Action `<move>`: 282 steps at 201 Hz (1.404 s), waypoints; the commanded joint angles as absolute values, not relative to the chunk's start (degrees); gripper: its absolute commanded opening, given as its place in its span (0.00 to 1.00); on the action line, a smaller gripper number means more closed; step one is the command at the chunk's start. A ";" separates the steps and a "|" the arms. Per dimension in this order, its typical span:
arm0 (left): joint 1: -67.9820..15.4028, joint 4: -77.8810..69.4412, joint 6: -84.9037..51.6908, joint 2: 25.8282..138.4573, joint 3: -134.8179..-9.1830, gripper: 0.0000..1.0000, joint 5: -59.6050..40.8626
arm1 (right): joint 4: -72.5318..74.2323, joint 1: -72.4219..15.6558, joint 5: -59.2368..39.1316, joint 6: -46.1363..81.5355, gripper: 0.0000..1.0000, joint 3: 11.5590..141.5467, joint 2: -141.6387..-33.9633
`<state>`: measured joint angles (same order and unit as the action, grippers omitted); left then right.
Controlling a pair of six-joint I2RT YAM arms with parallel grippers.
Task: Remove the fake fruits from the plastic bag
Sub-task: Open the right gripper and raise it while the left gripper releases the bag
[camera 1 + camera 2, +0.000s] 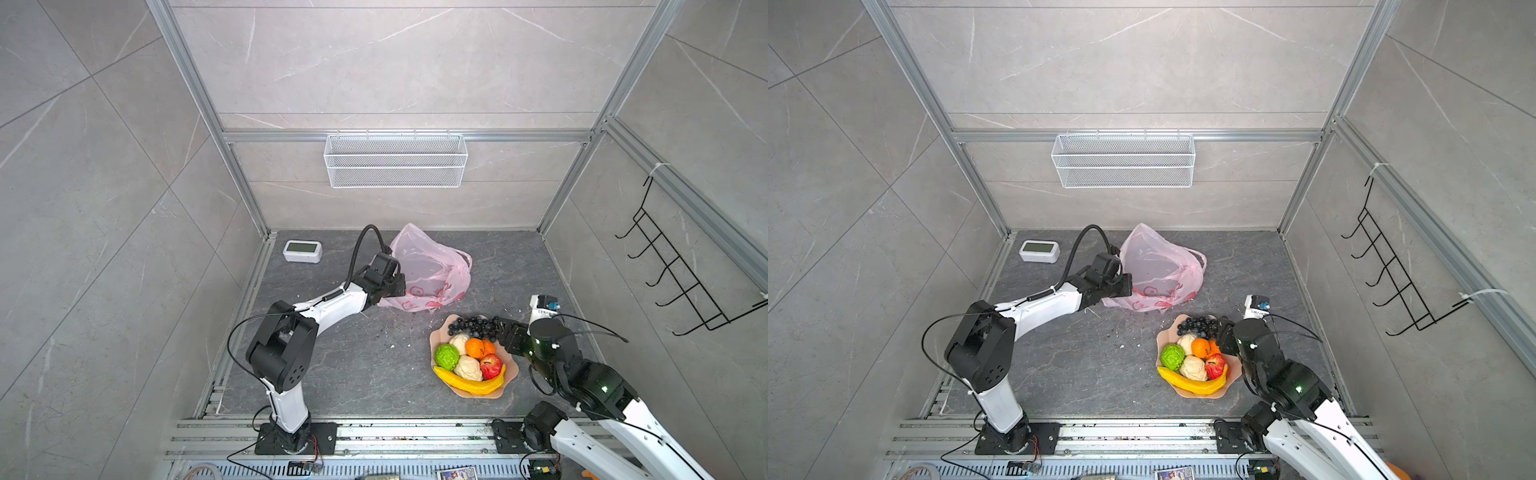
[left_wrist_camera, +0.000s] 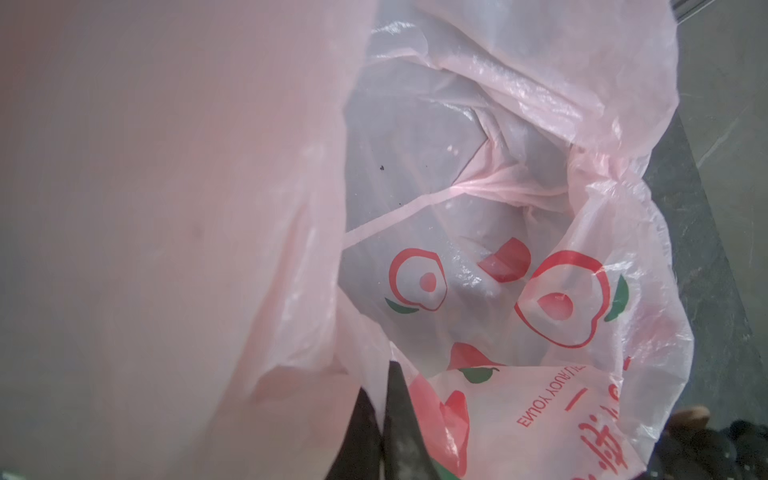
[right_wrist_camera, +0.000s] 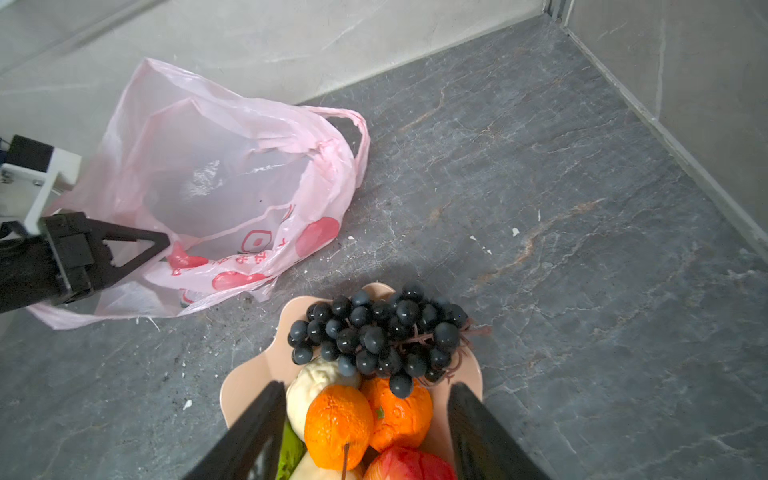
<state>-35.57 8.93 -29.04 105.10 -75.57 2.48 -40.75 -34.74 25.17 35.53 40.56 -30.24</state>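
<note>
The plastic bag [image 3: 216,178], thin, translucent pale pink with red-and-white fruit prints, lies crumpled with its mouth gaping. The left gripper [image 3: 164,243] is clamped shut on its rim film. The fake fruits [image 1: 469,357] are heaped in a peach scalloped dish [image 3: 245,386]. The right gripper [image 3: 368,388] hangs parted around the oranges [image 3: 338,419], with the dark grape bunch [image 3: 374,332] just beyond its fingertips.

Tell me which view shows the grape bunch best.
The right wrist view: the grape bunch sits close, every berry distinct. Both top views show it as a small dark cluster. The left wrist view shows mostly the plastic bag.
</note>
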 commanded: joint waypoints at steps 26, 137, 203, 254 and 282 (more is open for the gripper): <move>-33.27 17.72 -25.40 115.58 -91.96 0.04 4.40 | -34.43 -34.53 26.43 33.96 0.87 31.64 -23.36; -32.75 44.89 -27.08 123.26 -116.39 0.69 5.12 | -19.58 -34.60 19.48 26.46 1.00 19.63 -18.28; -34.01 31.31 -28.74 107.64 -97.83 0.73 5.49 | -16.61 -34.48 17.32 26.28 1.00 17.58 -19.07; -35.54 35.19 -30.63 117.96 -105.32 0.71 15.60 | -16.70 -34.47 17.32 26.39 1.00 17.55 -19.23; -35.78 37.54 -31.29 123.45 -111.74 0.71 14.51 | -16.61 -34.50 16.89 26.41 1.00 17.41 -19.19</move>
<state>-35.22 34.83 -29.95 120.03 -107.11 12.56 -18.02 -34.74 17.56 27.18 18.09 -19.07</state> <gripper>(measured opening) 0.709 0.997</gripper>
